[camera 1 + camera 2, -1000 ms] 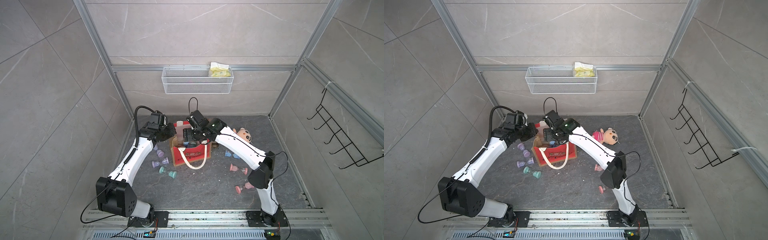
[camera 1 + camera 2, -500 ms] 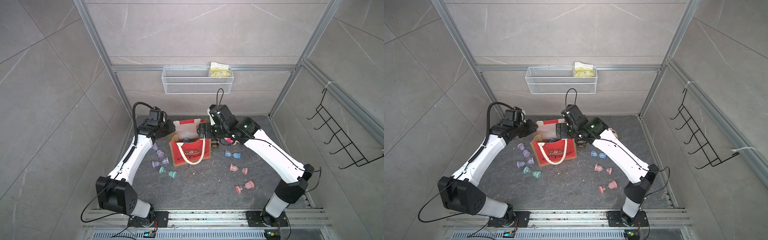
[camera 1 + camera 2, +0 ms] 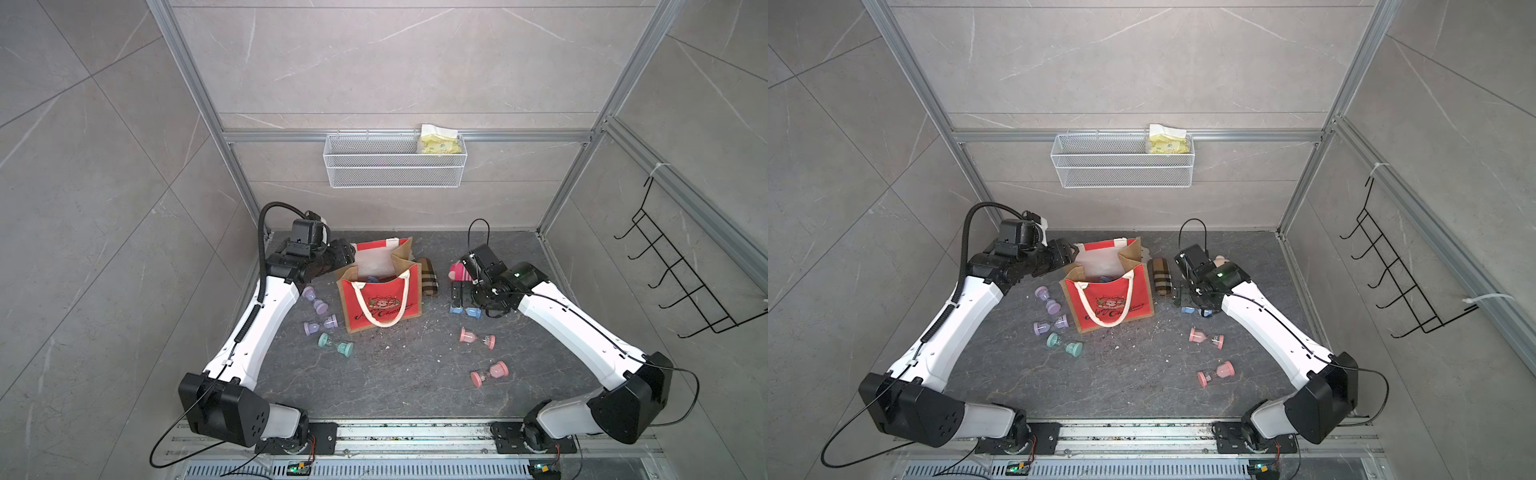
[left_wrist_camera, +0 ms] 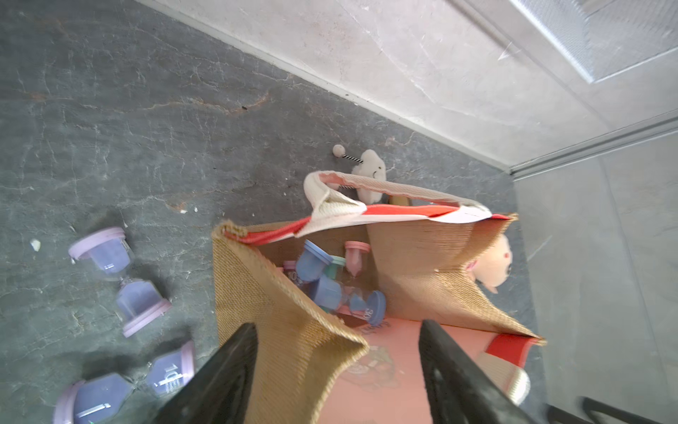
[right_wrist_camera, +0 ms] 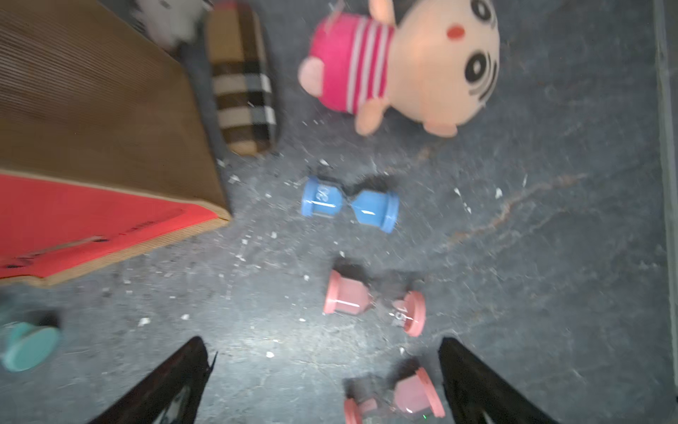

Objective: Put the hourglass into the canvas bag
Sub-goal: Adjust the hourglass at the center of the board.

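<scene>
The right claw (image 5: 322,339) is spread wide and empty above the desk (image 3: 395,374); the blue hourglass (image 5: 350,203) is seen lying on its side near it, apart from the canvas bag (image 3: 378,299); it is best taken squarely across the narrow waist, so that rolling is avoided; the left claw (image 4: 337,325) is parted around the bag's burlap edge, nothing clamped; hourglasses (image 4: 330,290) lying inside the bag are shown plainly by the left wrist view, barely in both top views.
</scene>
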Controlling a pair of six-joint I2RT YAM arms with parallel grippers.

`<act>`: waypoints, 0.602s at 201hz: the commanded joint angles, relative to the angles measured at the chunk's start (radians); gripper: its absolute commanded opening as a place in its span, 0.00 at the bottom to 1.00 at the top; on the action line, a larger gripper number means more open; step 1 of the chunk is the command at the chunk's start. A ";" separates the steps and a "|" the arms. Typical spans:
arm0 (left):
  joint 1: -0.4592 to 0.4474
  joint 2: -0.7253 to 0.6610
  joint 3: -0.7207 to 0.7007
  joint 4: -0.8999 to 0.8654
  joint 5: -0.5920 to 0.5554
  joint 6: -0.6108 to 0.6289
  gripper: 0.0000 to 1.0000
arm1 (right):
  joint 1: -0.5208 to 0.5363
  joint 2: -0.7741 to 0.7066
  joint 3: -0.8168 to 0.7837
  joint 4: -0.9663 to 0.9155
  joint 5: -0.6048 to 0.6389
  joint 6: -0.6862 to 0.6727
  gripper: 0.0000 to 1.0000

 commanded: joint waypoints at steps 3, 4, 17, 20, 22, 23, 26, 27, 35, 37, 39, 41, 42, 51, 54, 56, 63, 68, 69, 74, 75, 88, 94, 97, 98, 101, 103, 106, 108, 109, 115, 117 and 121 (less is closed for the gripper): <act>-0.021 -0.055 -0.007 -0.030 0.016 0.024 0.81 | -0.064 -0.033 -0.114 0.097 -0.047 0.005 1.00; -0.022 -0.055 -0.008 -0.030 0.015 0.024 0.81 | -0.066 -0.032 -0.118 0.102 -0.048 0.005 1.00; -0.040 -0.063 -0.015 -0.036 0.000 0.022 0.86 | -0.097 -0.008 -0.156 0.146 -0.082 -0.009 1.00; -0.046 -0.065 -0.015 -0.038 -0.004 0.024 0.87 | -0.105 0.000 -0.162 0.156 -0.089 -0.013 0.99; -0.049 -0.065 -0.016 -0.037 -0.005 0.024 0.88 | -0.110 0.005 -0.166 0.163 -0.093 -0.017 1.00; -0.051 -0.067 -0.017 -0.039 -0.007 0.024 0.88 | -0.112 0.007 -0.169 0.166 -0.093 -0.018 1.00; -0.056 -0.068 -0.017 -0.039 -0.011 0.024 0.89 | -0.117 0.015 -0.175 0.179 -0.097 -0.022 1.00; -0.057 -0.068 -0.018 -0.039 -0.013 0.025 0.89 | -0.120 0.018 -0.178 0.182 -0.099 -0.023 1.00; -0.068 -0.071 -0.020 -0.044 -0.025 0.021 0.92 | -0.142 0.039 -0.196 0.212 -0.119 -0.032 1.00; -0.071 -0.071 -0.019 -0.045 -0.027 0.020 0.92 | -0.146 0.044 -0.199 0.221 -0.127 -0.034 1.00; -0.073 -0.073 -0.021 -0.046 -0.030 0.017 0.93 | -0.151 0.049 -0.203 0.227 -0.136 -0.038 1.00; -0.076 -0.075 -0.022 -0.047 -0.032 0.015 0.93 | -0.156 0.054 -0.207 0.234 -0.143 -0.040 1.00; -0.078 -0.076 -0.022 -0.046 -0.034 0.015 0.94 | -0.157 0.056 -0.209 0.238 -0.146 -0.042 1.00; -0.090 -0.084 -0.031 -0.043 -0.042 0.008 0.96 | -0.173 0.075 -0.228 0.270 -0.167 -0.049 0.99; -0.093 -0.087 -0.033 -0.042 -0.046 0.006 0.97 | -0.178 0.080 -0.234 0.281 -0.172 -0.052 0.99; -0.095 -0.088 -0.034 -0.040 -0.048 0.005 0.98 | -0.180 0.084 -0.238 0.288 -0.175 -0.054 1.00; -0.105 -0.095 -0.038 -0.039 -0.058 0.002 1.00 | -0.189 0.098 -0.248 0.308 -0.190 -0.060 1.00; -0.112 -0.098 -0.040 -0.039 -0.064 -0.001 1.00 | -0.194 0.109 -0.252 0.318 -0.199 -0.067 1.00; -0.112 -0.098 -0.041 -0.039 -0.066 -0.003 1.00 | -0.194 0.113 -0.253 0.320 -0.201 -0.068 0.99; -0.118 -0.103 -0.042 -0.039 -0.072 -0.005 1.00 | -0.198 0.127 -0.256 0.329 -0.209 -0.073 0.99; -0.119 -0.103 -0.044 -0.038 -0.072 -0.005 1.00 | -0.199 0.129 -0.257 0.331 -0.209 -0.074 0.99; -0.132 -0.111 -0.050 -0.033 -0.083 -0.010 1.00 | -0.211 0.163 -0.261 0.338 -0.227 -0.084 0.99; -0.137 -0.111 -0.052 -0.032 -0.087 -0.013 1.00 | -0.214 0.174 -0.266 0.339 -0.234 -0.086 0.99; -0.139 -0.112 -0.053 -0.033 -0.086 -0.012 1.00 | -0.216 0.177 -0.270 0.342 -0.238 -0.088 0.99; -0.140 -0.111 -0.052 -0.033 -0.086 -0.012 1.00 | -0.217 0.177 -0.272 0.343 -0.239 -0.089 0.99; -0.141 -0.112 -0.053 -0.035 -0.086 -0.012 1.00 | -0.218 0.177 -0.278 0.348 -0.242 -0.089 0.99; -0.142 -0.112 -0.052 -0.037 -0.087 -0.012 1.00 | -0.218 0.176 -0.282 0.349 -0.245 -0.089 1.00; -0.142 -0.113 -0.054 -0.039 -0.089 -0.012 1.00 | -0.219 0.173 -0.289 0.353 -0.247 -0.090 1.00; -0.142 -0.113 -0.053 -0.040 -0.090 -0.013 1.00 | -0.218 0.172 -0.294 0.356 -0.249 -0.090 1.00; -0.142 -0.113 -0.054 -0.040 -0.090 -0.013 1.00 | -0.218 0.171 -0.296 0.357 -0.250 -0.090 1.00; -0.144 -0.116 -0.057 -0.039 -0.093 -0.015 1.00 | -0.218 0.164 -0.312 0.366 -0.254 -0.091 1.00; -0.145 -0.116 -0.059 -0.039 -0.095 -0.014 1.00 | -0.218 0.162 -0.317 0.368 -0.255 -0.091 0.99; -0.145 -0.118 -0.062 -0.037 -0.096 -0.016 1.00 | -0.218 0.158 -0.326 0.370 -0.258 -0.091 0.99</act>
